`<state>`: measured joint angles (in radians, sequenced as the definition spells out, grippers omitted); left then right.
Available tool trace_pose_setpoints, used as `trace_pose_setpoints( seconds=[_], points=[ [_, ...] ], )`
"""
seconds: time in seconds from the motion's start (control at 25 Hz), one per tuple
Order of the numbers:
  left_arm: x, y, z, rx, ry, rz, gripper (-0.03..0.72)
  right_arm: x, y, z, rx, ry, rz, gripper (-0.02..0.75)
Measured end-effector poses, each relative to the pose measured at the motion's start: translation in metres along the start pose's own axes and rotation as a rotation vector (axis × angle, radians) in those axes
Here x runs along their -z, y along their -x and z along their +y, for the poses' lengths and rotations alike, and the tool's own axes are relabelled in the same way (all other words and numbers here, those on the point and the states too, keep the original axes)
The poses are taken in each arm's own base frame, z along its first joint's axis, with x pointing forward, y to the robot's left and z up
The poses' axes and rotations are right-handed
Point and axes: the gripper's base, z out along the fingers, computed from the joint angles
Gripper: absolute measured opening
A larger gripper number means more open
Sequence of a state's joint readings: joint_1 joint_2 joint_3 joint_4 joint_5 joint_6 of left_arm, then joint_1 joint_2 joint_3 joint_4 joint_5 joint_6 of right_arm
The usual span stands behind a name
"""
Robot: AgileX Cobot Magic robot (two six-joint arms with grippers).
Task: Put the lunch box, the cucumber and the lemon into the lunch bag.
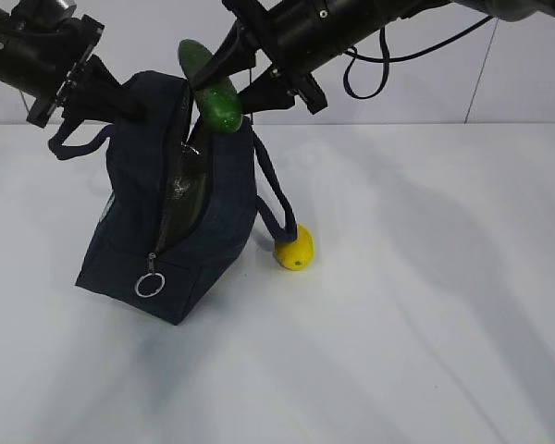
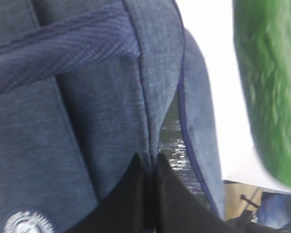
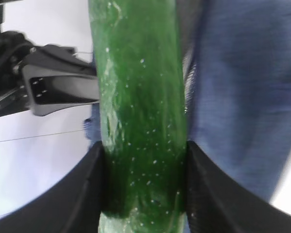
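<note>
While clamped crosswise between the dark fingers of the right gripper (image 1: 229, 81), long dark green smooth cucumber (image 1: 210, 85) poised tilted above the zipper mouth of the dark navy boxy fabric lunch bag (image 1: 208, 208), lower end nearest the opening. Seen in the right wrist view: both fingers (image 3: 87, 194) pressed flat against the cucumber's flanks, skin glossy and speckled. Judged stiff, moderately heavy and slick, so best held near mid-length as now, squarely across the body, to stop any swivel or slide. Left gripper (image 1: 100, 85) closed on the top edge of the bag at far left, fingers (image 2: 136, 194) pinching the cloth beside the silvery lining (image 2: 172, 145) and propping the mouth apart. Bag fabric soft and floppy by the look of it, likely to sag shut if let go. Opening narrow, a slit running down to the silver ring pull (image 1: 150, 285); length of the cucumber against that slit the probable difficulty, an end-first entry likely needed. Small bright yellow oval lemon (image 1: 295, 248) lying on the white table (image 1: 425, 305) just right of the bag, touching or nearly touching the right loop handle (image 1: 276, 199), clear of the drop path. Lunch box not visible in any view; possibly inside the bag, cannot tell.
</note>
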<state>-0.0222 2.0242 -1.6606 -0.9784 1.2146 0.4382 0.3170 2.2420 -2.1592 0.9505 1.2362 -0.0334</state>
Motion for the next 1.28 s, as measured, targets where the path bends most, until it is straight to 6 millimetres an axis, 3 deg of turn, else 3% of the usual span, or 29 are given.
trace_pose_setpoints(
  seconds=[0.24,0.72,1.04,1.28],
  points=[
    [0.000,0.002,-0.003,0.013,-0.038,-0.018,-0.008,-0.008,-0.004,0.006,-0.011,-0.001,0.019,0.362],
    [0.007,0.003,0.002,0.025,-0.035,-0.037,-0.008,-0.009,-0.005,-0.007,-0.113,-0.153,0.012,0.362],
    [0.009,0.004,0.004,0.027,-0.035,-0.041,-0.008,-0.055,-0.019,-0.004,-0.165,-0.098,0.108,0.362],
    [0.009,0.004,0.004,0.029,-0.037,-0.043,-0.008,-0.061,-0.023,-0.006,-0.168,-0.171,0.115,0.365]
  ],
)
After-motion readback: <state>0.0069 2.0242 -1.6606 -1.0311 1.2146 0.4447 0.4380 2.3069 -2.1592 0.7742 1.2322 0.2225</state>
